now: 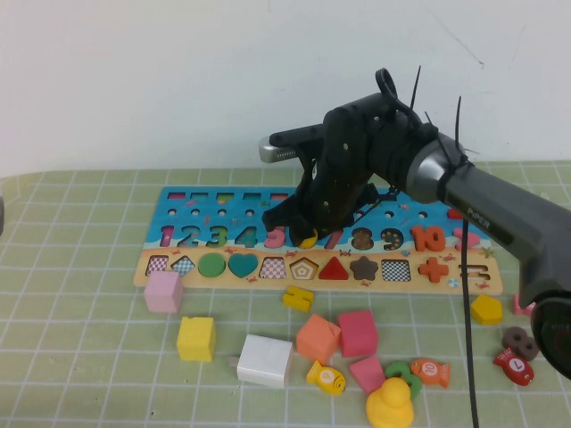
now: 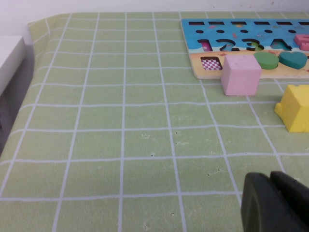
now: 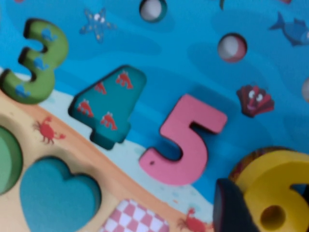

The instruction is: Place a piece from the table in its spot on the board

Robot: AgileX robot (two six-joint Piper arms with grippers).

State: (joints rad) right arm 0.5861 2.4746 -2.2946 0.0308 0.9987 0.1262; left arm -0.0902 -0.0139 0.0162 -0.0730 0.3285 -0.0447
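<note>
— High view: where is the right gripper (image 1: 310, 234) placed against the board (image 1: 223, 223)?
— It is held low over the board's number row, between the pink 5 (image 1: 277, 236) and the red 7 (image 1: 333, 239), and is closed on the yellow 6 (image 1: 309, 239).
— Is the 6 seen elsewhere?
— In the right wrist view the yellow 6 (image 3: 277, 193) is seen just beside the pink 5 (image 3: 186, 140), with a dark fingertip (image 3: 231, 205) against it.
— And the left gripper (image 2: 275, 203)?
— It is seen only in the left wrist view, over the table (image 2: 120, 145), well away from the board; it is shut on nothing.
</note>
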